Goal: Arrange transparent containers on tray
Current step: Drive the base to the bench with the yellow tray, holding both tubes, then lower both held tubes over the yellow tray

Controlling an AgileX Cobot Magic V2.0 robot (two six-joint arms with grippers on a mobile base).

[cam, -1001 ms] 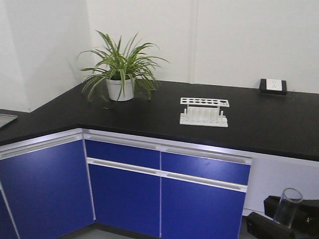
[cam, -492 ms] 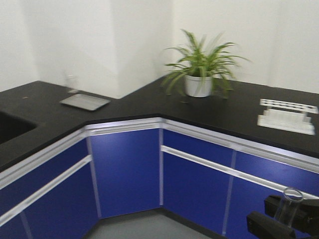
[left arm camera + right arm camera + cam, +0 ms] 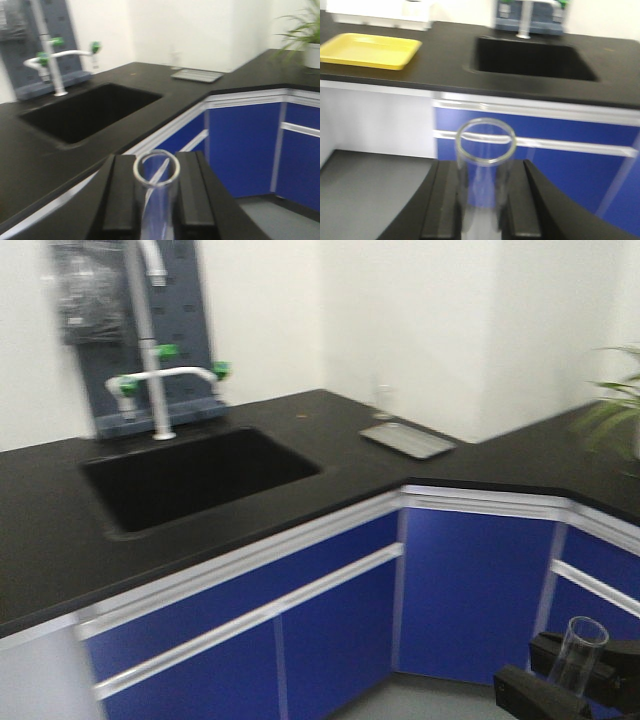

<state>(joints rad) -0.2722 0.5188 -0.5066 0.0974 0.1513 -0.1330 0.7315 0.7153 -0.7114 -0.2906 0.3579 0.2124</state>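
Since a second ago the front view has swung left: the plant has slid to the right edge, and the sink and tap have come in.

Near: your left gripper pinches the narrow glass tube upright between flat pads. Your right gripper clamps the wider glass tube likewise. Both are clear, unmarked, rims up.

Risk: smooth glass, flat pads and blurred frames. A jolt of the base could tilt or drop a tube.

Far: the yellow tray lies bare on the counter beside the sink, well apart from both tubes. Don't mistake the grey metal tray for it.
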